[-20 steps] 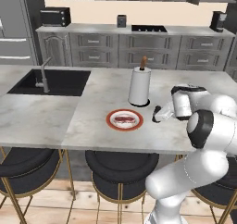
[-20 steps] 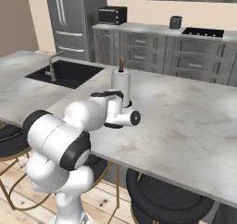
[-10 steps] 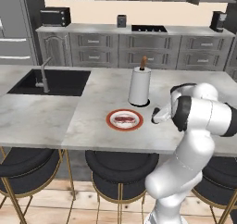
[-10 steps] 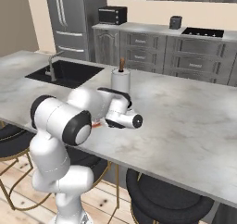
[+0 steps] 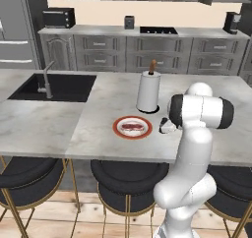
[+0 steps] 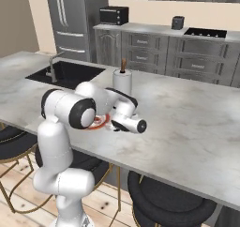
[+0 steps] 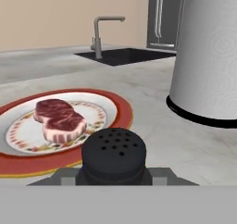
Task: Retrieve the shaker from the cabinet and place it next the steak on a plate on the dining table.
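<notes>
The black shaker [image 7: 114,154] shows its perforated cap low in the hand view, and my gripper [image 7: 114,176] is shut on it. Just beyond lies the white plate with an orange-red rim [image 7: 121,111], and the steak [image 7: 58,119] rests on it. From the left base view, my gripper [image 5: 167,126] hangs low over the dining table [image 5: 49,129], right of the plate [image 5: 132,127] and steak [image 5: 132,127]; the hand hides the shaker there. In the right base view my gripper [image 6: 114,124] points at the plate [image 6: 97,123].
A tall white paper towel roll [image 5: 148,92] stands just behind the plate, close to my hand [image 7: 208,56]. The black sink [image 5: 54,87] and tap [image 5: 47,79] lie far left. Black stools [image 5: 125,183] sit under the table's near edge.
The arm's elbow and upper links have swung upright. The hand with the shaker has shifted slightly left and down, toward the tabletop beside the plate.
</notes>
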Available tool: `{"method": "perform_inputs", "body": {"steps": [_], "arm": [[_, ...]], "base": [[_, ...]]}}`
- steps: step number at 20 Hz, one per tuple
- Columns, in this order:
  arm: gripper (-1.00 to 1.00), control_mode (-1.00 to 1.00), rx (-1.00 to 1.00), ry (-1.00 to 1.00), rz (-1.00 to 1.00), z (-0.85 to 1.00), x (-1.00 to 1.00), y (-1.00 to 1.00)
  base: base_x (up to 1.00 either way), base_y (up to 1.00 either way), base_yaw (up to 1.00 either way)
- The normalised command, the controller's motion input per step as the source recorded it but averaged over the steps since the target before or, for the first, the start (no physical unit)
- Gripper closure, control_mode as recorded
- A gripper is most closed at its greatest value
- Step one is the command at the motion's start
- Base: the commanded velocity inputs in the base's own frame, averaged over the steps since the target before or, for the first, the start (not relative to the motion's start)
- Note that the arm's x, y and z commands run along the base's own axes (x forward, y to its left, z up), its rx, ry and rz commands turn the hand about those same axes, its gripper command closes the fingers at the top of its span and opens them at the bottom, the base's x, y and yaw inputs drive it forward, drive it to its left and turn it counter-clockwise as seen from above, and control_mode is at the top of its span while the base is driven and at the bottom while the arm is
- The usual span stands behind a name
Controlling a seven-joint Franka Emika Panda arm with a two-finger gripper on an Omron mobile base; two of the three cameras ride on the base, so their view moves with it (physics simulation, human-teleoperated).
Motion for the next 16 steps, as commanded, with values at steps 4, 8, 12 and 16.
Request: {"method": "perform_inputs", "body": {"steps": [4, 8, 12, 16], "arm": [[1.0, -1.0, 0.0, 0.0, 0.0, -0.34, 0.36, 0.0], [1.0, -1.0, 0.0, 0.0, 0.0, -0.33, 0.35, 0.0], [1.0, -1.0, 0.0, 0.0, 0.0, -0.29, 0.21, 0.0], [-1.0, -1.0, 0.0, 0.0, 0.0, -0.22, 0.03, 0.0]], "base": [[0.0, 0.0, 0.0], [0.0, 0.0, 0.0], [0.0, 0.0, 0.0], [0.0, 0.0, 0.0]]}}
